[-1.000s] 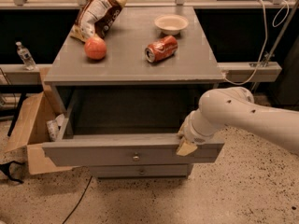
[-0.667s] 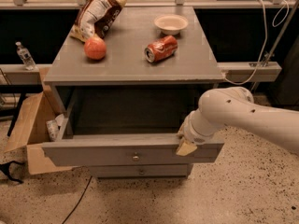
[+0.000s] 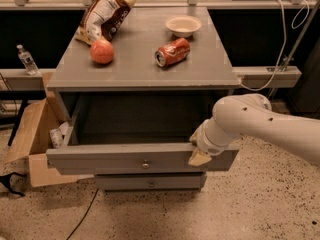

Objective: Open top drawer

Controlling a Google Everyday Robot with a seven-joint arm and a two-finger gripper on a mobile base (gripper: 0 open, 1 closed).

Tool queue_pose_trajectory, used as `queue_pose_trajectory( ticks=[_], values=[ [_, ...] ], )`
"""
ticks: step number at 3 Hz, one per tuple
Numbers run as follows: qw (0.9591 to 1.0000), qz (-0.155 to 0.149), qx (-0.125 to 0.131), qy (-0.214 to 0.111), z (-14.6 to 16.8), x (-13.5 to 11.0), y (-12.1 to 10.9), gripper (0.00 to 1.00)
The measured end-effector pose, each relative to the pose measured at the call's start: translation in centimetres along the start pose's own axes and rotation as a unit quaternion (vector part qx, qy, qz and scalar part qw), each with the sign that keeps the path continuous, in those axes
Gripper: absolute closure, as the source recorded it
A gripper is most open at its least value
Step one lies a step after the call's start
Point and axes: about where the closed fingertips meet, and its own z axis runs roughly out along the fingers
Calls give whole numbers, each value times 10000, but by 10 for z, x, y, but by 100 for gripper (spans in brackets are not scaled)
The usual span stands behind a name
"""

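Tabletop (image 3: 135,71) holds chip bag (image 3: 102,16), red fruit (image 3: 102,51), soda can (image 3: 172,52), bowl (image 3: 183,26).

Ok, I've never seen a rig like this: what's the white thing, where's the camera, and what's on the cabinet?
The white thing is a robot's arm. Its gripper is at the front of the top drawer, near the right end; that drawer is pulled out. One camera looks down at the cabinet from the front. On the cabinet top: a chip bag, a round orange fruit, a can on its side, a small bowl. None is held.
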Motion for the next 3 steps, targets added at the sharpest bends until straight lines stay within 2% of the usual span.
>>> queue_pose_trajectory(
  ticks=[1,2,3],
  values=[
    [10000,0,0,0,0,0,0,0],
    [9999,-42,-113,40,2,-2,2,0],
    [9983,-108,-559,154,5,-2,17,3]
  ],
)
